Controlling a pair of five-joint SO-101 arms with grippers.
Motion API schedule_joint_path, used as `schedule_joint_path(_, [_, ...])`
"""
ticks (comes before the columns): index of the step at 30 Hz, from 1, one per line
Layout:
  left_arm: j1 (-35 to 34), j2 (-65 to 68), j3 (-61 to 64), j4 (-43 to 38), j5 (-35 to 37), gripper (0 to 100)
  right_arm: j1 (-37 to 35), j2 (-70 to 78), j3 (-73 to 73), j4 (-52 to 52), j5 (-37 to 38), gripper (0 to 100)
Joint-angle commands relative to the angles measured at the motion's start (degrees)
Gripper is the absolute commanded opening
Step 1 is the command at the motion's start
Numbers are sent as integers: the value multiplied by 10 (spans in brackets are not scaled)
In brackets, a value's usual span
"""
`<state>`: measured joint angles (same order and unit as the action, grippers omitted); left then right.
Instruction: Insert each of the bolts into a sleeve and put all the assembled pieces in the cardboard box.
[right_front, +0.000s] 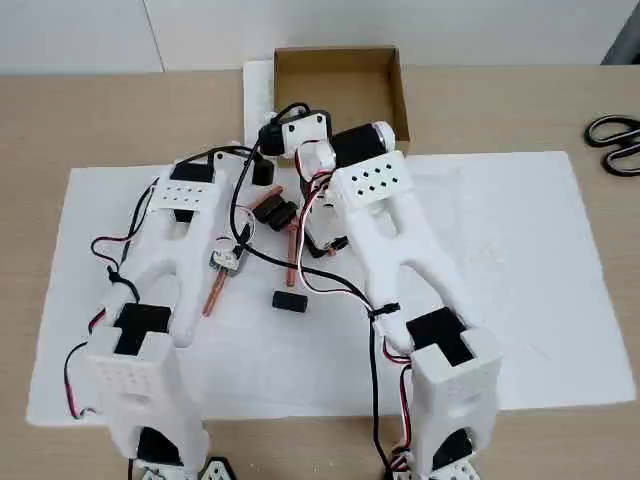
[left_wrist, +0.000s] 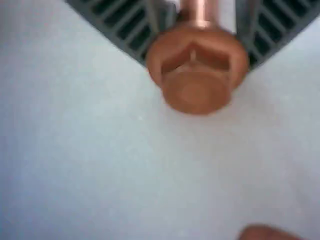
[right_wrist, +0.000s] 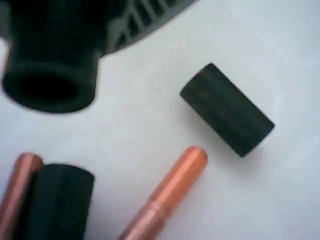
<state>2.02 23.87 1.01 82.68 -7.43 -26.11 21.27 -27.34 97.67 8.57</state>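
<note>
Closest to the left wrist lens is the hex head of a copper bolt (left_wrist: 197, 70), in the upper middle of the frame. Its shaft runs away between the 2 grey ribbed fingers (left_wrist: 115, 20) of the left gripper (left_wrist: 200, 17), which are closed tight on it. Bare white sheet (right_front: 520, 260) spreads below the head.

In the right wrist view the right gripper (right_wrist: 80, 35) carries a black sleeve (right_wrist: 47, 60) at the upper left, open end toward the lens. 1 ribbed finger (right_wrist: 145, 20) presses its side; the other is hidden behind it. A loose sleeve (right_wrist: 227, 110) lies on its side on the sheet at centre right. The tip of a free bolt (right_wrist: 170, 195) sits just beside it, not touching. At the lower left another sleeve (right_wrist: 60, 205) lies against a copper shaft (right_wrist: 17, 195); whether the shaft enters it cannot be told.

From above, the cardboard box (right_front: 340, 80) sits open at the upper centre, at the sheet's far edge, just beyond both grippers. The sheet's right half offers wide room. Scissors (right_front: 615, 140) lie on the table (right_front: 100, 120) at the right edge, well apart.
</note>
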Motion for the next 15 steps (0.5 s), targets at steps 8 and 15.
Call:
schedule_joint_path(8, [13,-8,-1,-13,19,6,1,-36,-28,8,-5,3])
schedule_joint_path(15, [11,-9,-109,78,19,6,3,-42,-31,8,-4,3])
